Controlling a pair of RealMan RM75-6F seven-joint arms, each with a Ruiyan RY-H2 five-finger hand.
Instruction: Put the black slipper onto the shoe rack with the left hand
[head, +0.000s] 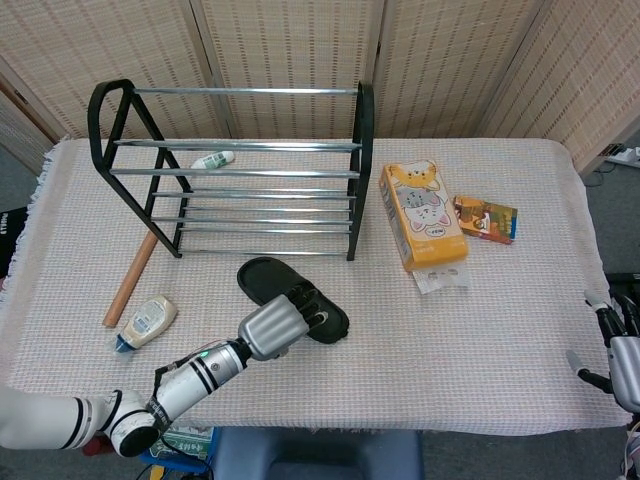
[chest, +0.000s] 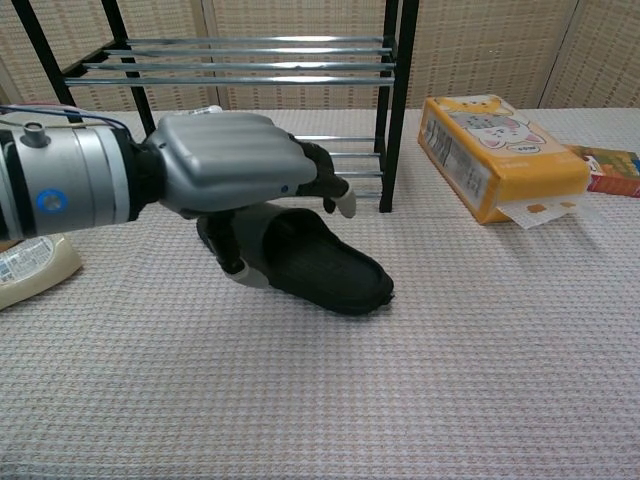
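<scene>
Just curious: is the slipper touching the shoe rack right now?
Apart. In the head view, bare tablecloth shows between the black slipper and the shoe rack.

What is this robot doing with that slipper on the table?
The robot's left hand is reaching over a black slipper that lies flat on the cloth-covered table, just in front of a metal shoe rack. Its fingers are spread above the slipper with the thumb down beside it, but it does not look gripped or lifted yet. The job is to set it on the rack. The right hand waits at the table's right edge, holding nothing.
</scene>
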